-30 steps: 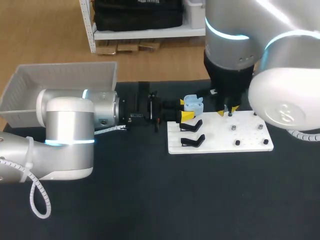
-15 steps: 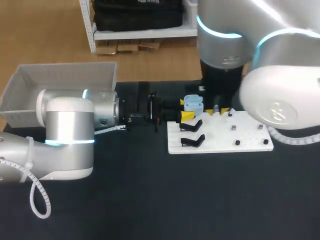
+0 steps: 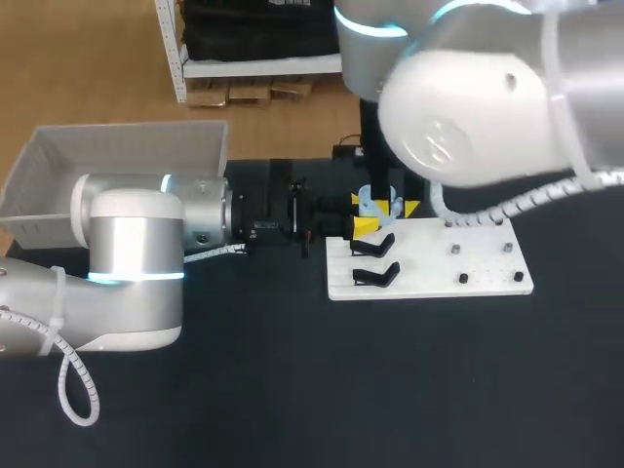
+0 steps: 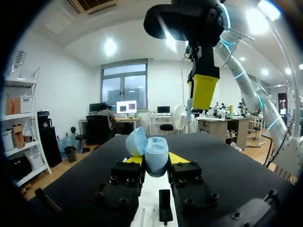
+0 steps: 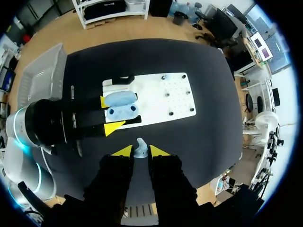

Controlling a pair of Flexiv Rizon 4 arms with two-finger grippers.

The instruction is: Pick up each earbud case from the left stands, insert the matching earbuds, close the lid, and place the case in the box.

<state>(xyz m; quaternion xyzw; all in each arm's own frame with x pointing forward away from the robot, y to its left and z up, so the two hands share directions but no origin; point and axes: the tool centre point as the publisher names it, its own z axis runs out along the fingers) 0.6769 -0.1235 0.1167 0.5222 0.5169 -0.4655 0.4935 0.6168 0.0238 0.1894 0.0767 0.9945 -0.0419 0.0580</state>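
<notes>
A light blue earbud case [image 3: 373, 202] with its lid open is held level above the table, my left gripper [image 3: 363, 213] shut on it from two sides. In the left wrist view the open case [image 4: 150, 152] sits between the yellow tips. My right gripper [image 3: 397, 208] hangs just above and to the right of the case, shut on a small light blue earbud [image 5: 139, 146]. From the right wrist view, the case [image 5: 120, 106] lies ahead of my right gripper [image 5: 137, 151], its two hollows facing up. The other earbud is not visible.
A white board [image 3: 478, 263] lies under the right gripper, with two black stands [image 3: 375, 275] at its left and several small pegs [image 3: 455, 250] at its right. A grey box [image 3: 117, 156] stands at the far left.
My right arm has swung left from over the board's pegs, earbud in its fingers, and now sits above the open case. The left arm and case have stayed still.
</notes>
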